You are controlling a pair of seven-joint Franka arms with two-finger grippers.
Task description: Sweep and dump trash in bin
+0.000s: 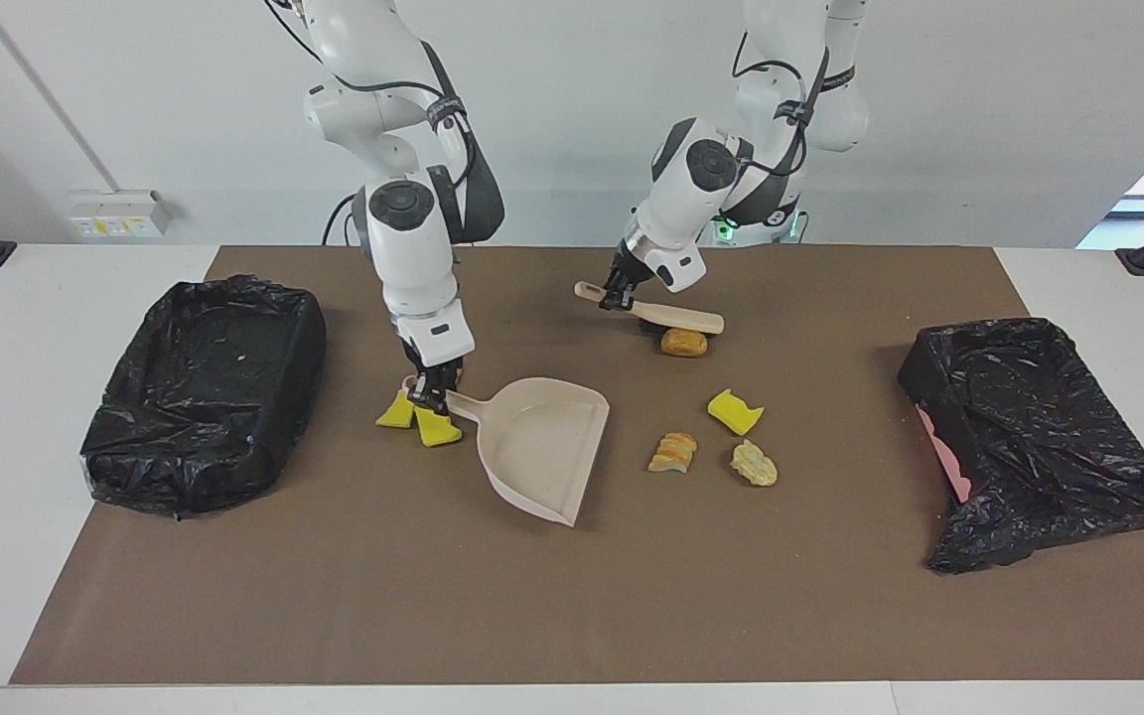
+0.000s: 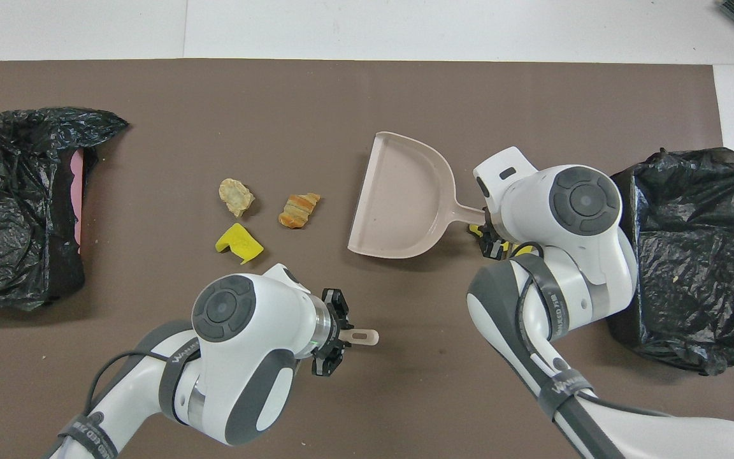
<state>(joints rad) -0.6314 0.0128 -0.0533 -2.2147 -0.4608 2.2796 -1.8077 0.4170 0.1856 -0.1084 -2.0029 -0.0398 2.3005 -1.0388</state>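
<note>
Gripping the thin handle of the beige plastic dustpan, the right gripper stands low over the brown table mat in the facing view, clamped tight on that handle. The pan lies on the mat with its open mouth turned toward the left arm's end of the table. Two bright yellow sponge chunks sit just beside the handle, toward the right arm's end. The left gripper is pinched on the handle of the beige flat-backed brush, which hangs level over a round tan bread piece. A third yellow sponge chunk, a striped orange bread slice and a pale crumbly lump lie between the pan and the black-bagged bin with a pink wall. Another black-bagged bin stands at the right arm's end.

From overhead, the dustpan lies beside the right gripper, whose arm hides most of the two sponge chunks. The left gripper clasps the brush handle, whose looped end pokes out; the brush head and round bread piece are hidden under the arm.
</note>
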